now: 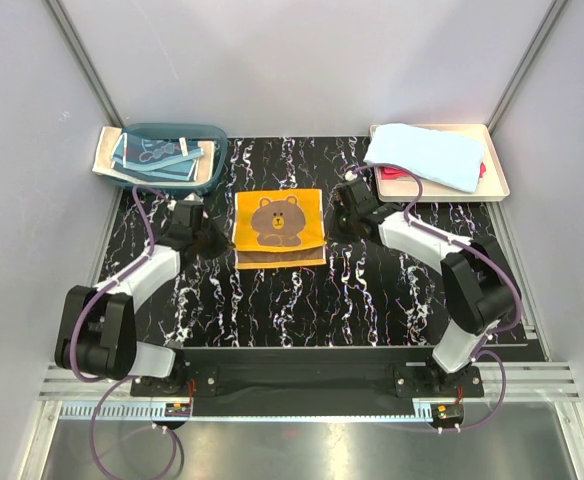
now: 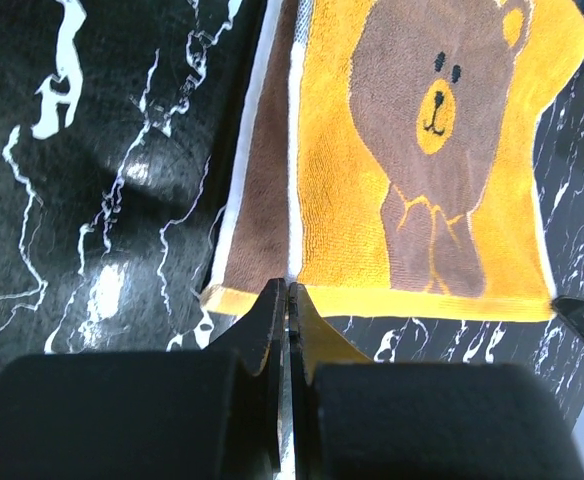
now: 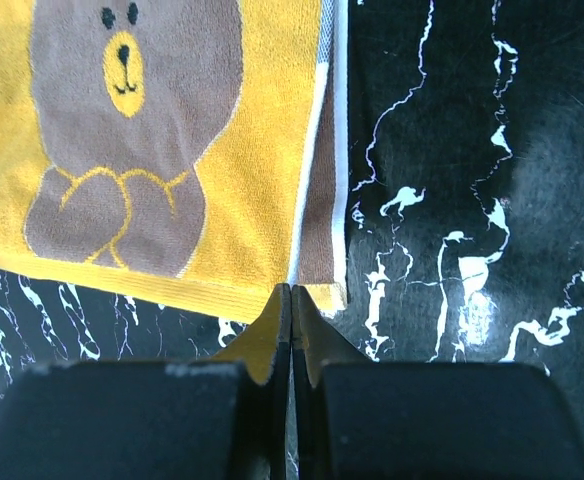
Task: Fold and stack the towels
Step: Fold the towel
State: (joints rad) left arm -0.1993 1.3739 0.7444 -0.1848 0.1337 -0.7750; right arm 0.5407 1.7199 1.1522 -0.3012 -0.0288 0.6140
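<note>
Starting nearest the arm bases, a band of black, white-veined tabletop [image 1: 302,300] offers open room to pull cloth toward the robot. Just beyond it, the left gripper [image 2: 288,292] and right gripper [image 3: 291,292] are both clenched tight, with their tips at opposite side hems of the orange-yellow terry towel with the brown bear [image 1: 279,225]. Both have cloth pinched. The towel lies mid-table, its upper layer's near edge held up off the table, with a brown layer peeking out along its edges. It looks light, limp and grippy, so it would likely sag unless taken at two corners, pinching both layers at the hem. Farther off, the translucent teal plastic basin [image 1: 217,165] holds blue cloths [image 1: 157,152]. The cream rectangular tray [image 1: 497,185] carries a plain light blue towel [image 1: 427,155]. Both stand well apart from the bear towel.
</note>
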